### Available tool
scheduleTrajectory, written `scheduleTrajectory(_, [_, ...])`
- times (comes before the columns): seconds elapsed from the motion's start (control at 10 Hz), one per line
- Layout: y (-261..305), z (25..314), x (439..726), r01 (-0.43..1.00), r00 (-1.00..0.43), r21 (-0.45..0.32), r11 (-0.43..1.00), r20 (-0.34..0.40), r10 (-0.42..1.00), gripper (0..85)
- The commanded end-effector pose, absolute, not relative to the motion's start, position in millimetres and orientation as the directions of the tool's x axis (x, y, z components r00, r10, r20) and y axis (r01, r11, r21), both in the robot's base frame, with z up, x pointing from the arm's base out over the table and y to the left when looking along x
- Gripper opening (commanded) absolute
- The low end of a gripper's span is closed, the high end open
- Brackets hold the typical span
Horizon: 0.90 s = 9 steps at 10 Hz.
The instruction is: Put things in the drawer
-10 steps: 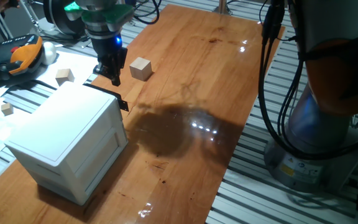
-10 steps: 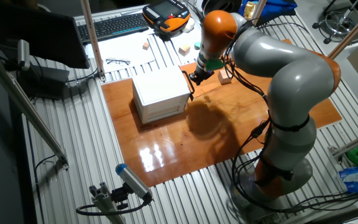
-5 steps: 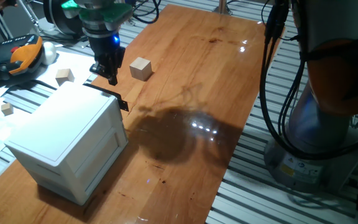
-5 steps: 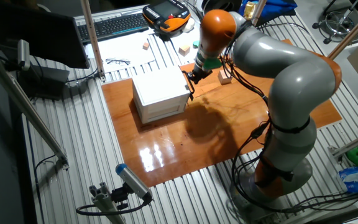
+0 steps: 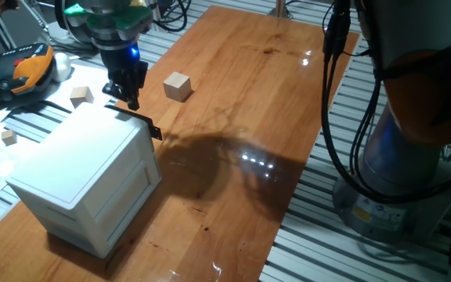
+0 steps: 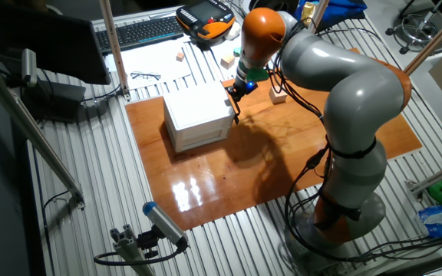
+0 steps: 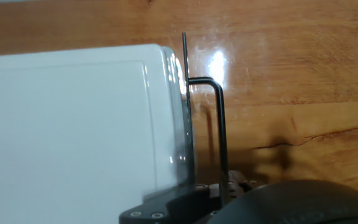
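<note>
The white cabinet (image 5: 84,176) stands on the wooden table with its drawer (image 5: 141,166) pushed in. The drawer's black handle (image 5: 152,129) sticks out from the front. My gripper (image 5: 130,95) hangs just above the cabinet's far top corner, close over the handle, and its black fingers look pressed together and empty. In the hand view the cabinet top (image 7: 73,124) fills the left and the handle (image 7: 217,124) runs down the middle. One pale wooden cube (image 5: 177,86) lies on the table to the right of the gripper. It also shows in the other fixed view (image 6: 277,97).
Two more cubes (image 5: 81,95) (image 5: 8,137) lie on the slatted bench left of the table. An orange-and-black pendant (image 5: 22,70) lies at the far left. The arm's grey base (image 5: 413,157) and cables stand at the right table edge.
My gripper has barely moved and is still above the cabinet's corner and handle. The cubes and drawer have not moved.
</note>
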State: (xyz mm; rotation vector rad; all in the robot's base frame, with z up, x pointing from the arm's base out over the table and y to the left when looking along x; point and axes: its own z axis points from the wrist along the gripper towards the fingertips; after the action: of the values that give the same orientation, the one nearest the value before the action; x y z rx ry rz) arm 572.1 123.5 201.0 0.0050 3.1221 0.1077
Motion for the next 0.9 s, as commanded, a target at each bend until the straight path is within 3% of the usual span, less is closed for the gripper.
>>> scheduleTrajectory(0.0, [124.8,203.9,574.9,0.007,-1.0,0.066,0.998,-0.014,0.008,0.0])
scheduleTrajectory(0.8, [129.6,199.2,580.2,0.005,-1.0,0.067,0.998,0.003,0.005,0.0])
